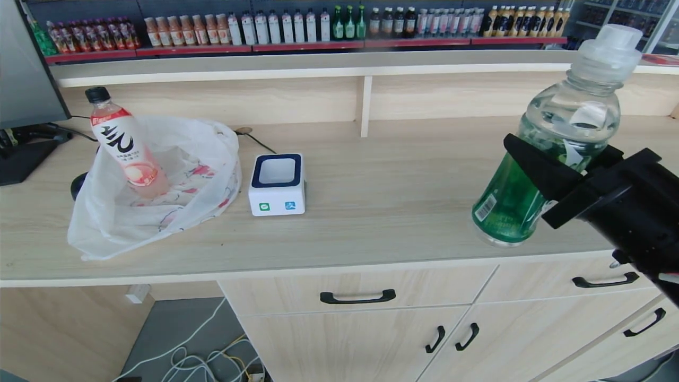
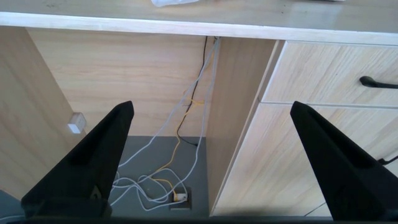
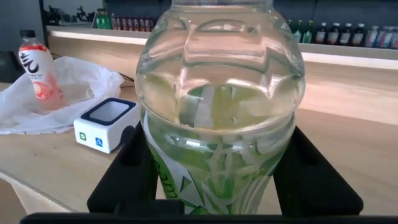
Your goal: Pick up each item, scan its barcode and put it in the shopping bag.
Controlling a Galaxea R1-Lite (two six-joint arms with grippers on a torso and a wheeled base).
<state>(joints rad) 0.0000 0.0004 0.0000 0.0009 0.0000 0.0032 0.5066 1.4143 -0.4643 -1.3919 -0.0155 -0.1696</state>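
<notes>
My right gripper (image 1: 570,167) is shut on a clear green-labelled bottle (image 1: 551,143) with a white cap, holding it tilted just above the right end of the counter; its barcode faces left. The same bottle (image 3: 221,118) stands between the fingers in the right wrist view. A white scanner (image 1: 277,184) with a dark-framed window sits mid-counter, seen also as the scanner (image 3: 106,123). Left of it lies the white shopping bag (image 1: 159,196) with a pink drink bottle (image 1: 127,146) leaning inside. My left gripper (image 2: 211,162) hangs open in front of the counter, facing the cabinet front.
A wooden counter (image 1: 382,201) with drawers and black handles (image 1: 358,297) below. A raised ledge and shelves of bottles (image 1: 318,24) run behind. A dark monitor base (image 1: 26,154) stands at the far left. Cables (image 2: 168,168) lie on the floor under the counter.
</notes>
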